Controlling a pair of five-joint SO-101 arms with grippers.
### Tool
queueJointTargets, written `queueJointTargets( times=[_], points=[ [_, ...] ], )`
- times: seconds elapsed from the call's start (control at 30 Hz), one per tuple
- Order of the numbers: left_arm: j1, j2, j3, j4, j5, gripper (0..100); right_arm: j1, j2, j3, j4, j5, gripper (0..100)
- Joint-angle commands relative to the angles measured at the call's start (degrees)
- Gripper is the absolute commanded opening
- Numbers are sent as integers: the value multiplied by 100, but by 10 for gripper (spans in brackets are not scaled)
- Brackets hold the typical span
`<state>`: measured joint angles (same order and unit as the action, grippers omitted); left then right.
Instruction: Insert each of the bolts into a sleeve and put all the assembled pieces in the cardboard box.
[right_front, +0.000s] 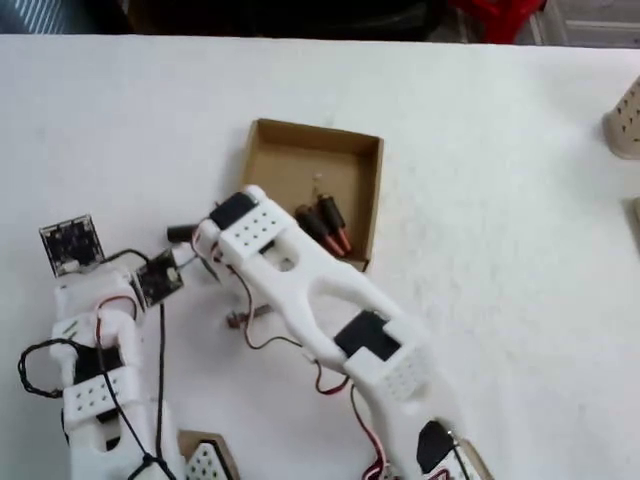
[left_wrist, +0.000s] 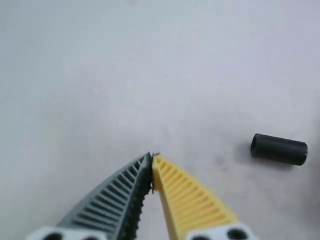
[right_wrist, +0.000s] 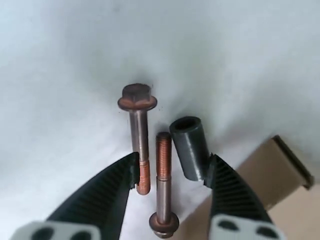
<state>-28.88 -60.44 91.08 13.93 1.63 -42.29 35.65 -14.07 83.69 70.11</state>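
My right gripper (right_wrist: 172, 159) is open just above the white table, beside a corner of the cardboard box (right_wrist: 272, 162). Between its fingers lie two copper bolts, one (right_wrist: 138, 127) with its head away from me and one (right_wrist: 163, 180) with its head toward me. A black sleeve (right_wrist: 190, 147) rests against the inside of one finger. My left gripper (left_wrist: 151, 158) is shut on nothing, and a black sleeve (left_wrist: 278, 148) lies apart from it to one side. In the high view the cardboard box (right_front: 262, 160) holds assembled pieces (right_front: 325, 226), and a black sleeve (right_front: 180, 233) lies to its left.
The right arm (right_front: 300, 265) stretches from the front edge over the box's near left corner. The left arm (right_front: 95, 340) stands at the front left with loose cables. A small object (right_front: 245, 318) lies by the right arm. A tan object (right_front: 625, 120) sits far right.
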Motion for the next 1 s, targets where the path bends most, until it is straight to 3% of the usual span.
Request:
queueJointTargets(
  times=[0.0,0.13,0.3,0.7,0.97],
  points=[
    [119,-40,-387,-26,114,31,13,-479,615,-338,-580,207],
    [224,-31,-378,-26,114,31,-22,-998,1187,-954,-897,207],
    [321,4,-378,-26,105,31,-31,-1490,1415,-1015,-1222,208],
    [497,2738,-1644,-466,-176,31,-426,-1719,1451,-1015,-1811,208],
    [444,2967,-1811,-475,-176,31,-365,-2009,1433,-1015,-2057,208]
  ],
)
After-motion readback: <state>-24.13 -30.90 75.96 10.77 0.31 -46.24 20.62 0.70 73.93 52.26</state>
